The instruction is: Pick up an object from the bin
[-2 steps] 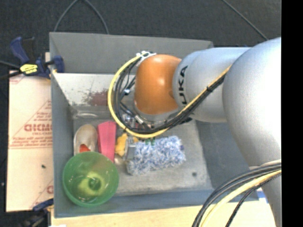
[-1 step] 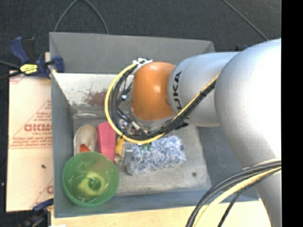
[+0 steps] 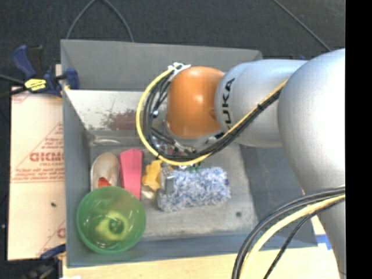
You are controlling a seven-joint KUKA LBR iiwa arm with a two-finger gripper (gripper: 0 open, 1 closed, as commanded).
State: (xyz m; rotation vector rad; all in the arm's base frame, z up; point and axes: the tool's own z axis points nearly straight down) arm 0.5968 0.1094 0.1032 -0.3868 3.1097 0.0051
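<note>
Your gripper (image 3: 170,182) sat low in the grey metal bin (image 3: 258,179), under the arm's orange wrist cover (image 3: 189,100). It was at the left end of the blue-and-white speckled fluffy pad (image 3: 200,188), which lay near the middle of the bin floor. The wrist hid too much of the tool for you to tell whether it was set wide or narrow, or whether it gripped anything.

The small yellow lump (image 3: 153,175) lay just beside the tool on its left. Past that came the flat pink strip (image 3: 132,168), then the pale oval piece with a red patch (image 3: 103,170). The translucent green plastic bowl (image 3: 110,218) stood in the near left corner.

The pad looked soft, light and compressible, more cloth or sponge than anything stiff. It would probably have squashed rather than slipped, and it seemed in no danger of breaking. You would likely have done best to pinch across its narrow width, well in from the end. A hold on the very edge might have caught only loose fluff. The yellow lump was close enough that it could have been nudged or taken along.
</note>
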